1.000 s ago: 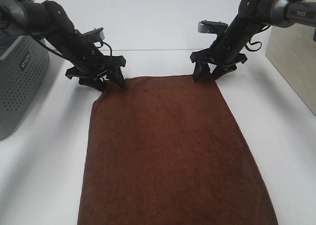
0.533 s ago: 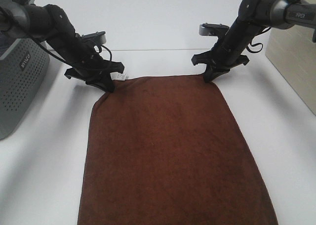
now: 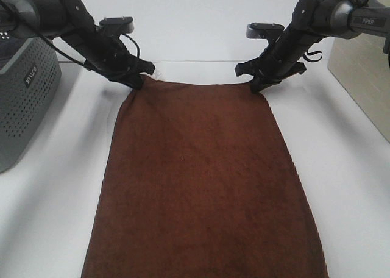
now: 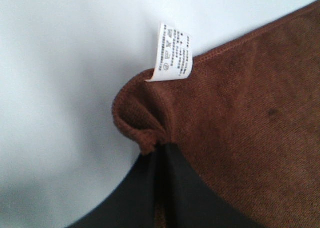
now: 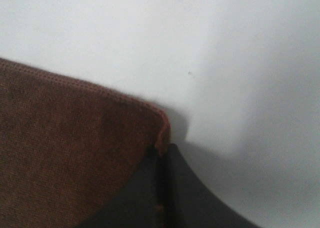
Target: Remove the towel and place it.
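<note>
Exterior high view showed the soft, limp towel [image 3: 204, 180] spread flat on the white surface [image 3: 341, 168] in mid-frame, left gripper [image 3: 135, 81] and right gripper [image 3: 256, 86] fingers pinched shut on its two upper corners, likely to sag between them when lifted.

I read "PIPER" on the right arm [image 3: 373, 21]. The towel's white tag [image 4: 171, 52] carried print too small to read, as did the grey basket's label [image 3: 31, 74].

high: looks down at table [image 3: 55, 186] | wrists: close on towel [image 3: 201, 180] corners
</note>
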